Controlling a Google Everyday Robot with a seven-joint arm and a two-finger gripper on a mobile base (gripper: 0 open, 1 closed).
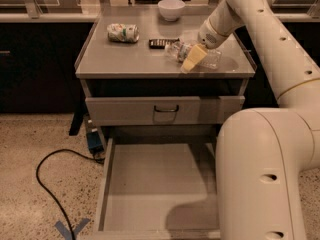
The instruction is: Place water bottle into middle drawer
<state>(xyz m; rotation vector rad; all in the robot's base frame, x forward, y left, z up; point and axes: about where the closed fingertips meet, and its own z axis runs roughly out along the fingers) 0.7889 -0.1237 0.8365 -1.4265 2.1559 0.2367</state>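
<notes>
The water bottle [179, 50] lies on its side on the grey cabinet top [125, 59], right of centre, with its clear body reaching to the right. My gripper [193, 58] comes down from the upper right and sits right at the bottle's middle, its yellowish tip in front of the bottle. The bottle rests on the top, not lifted. The middle drawer [160, 184] is pulled out wide open below, with a bare flat grey floor and low side walls.
A crushed white-green can [122, 32], a small dark bar [162, 43] and a white bowl [171, 9] are on the cabinet top. A shut drawer front with a dark handle [165, 109] sits above the open drawer. My arm's large white link [260, 174] overhangs the drawer's right side. A black cable [47, 184] lies on the floor.
</notes>
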